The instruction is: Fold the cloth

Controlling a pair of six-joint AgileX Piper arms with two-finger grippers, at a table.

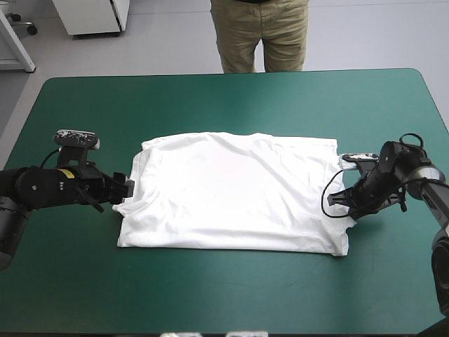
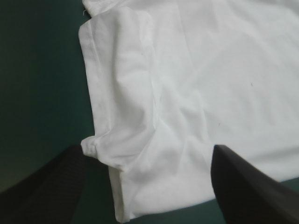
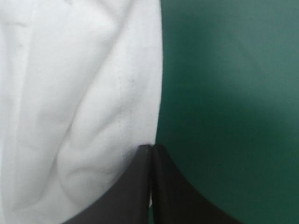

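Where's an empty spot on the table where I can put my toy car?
Biggest bare patch: the teal-green cover between the T-shirt and the table's near edge. Another strip lies between the T-shirt and the far edge. Crowded: the T-shirt's two sides, where the left gripper and right gripper sit.

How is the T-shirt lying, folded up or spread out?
Partly folded: the T-shirt lies flat and wide on the table, lightly wrinkled.
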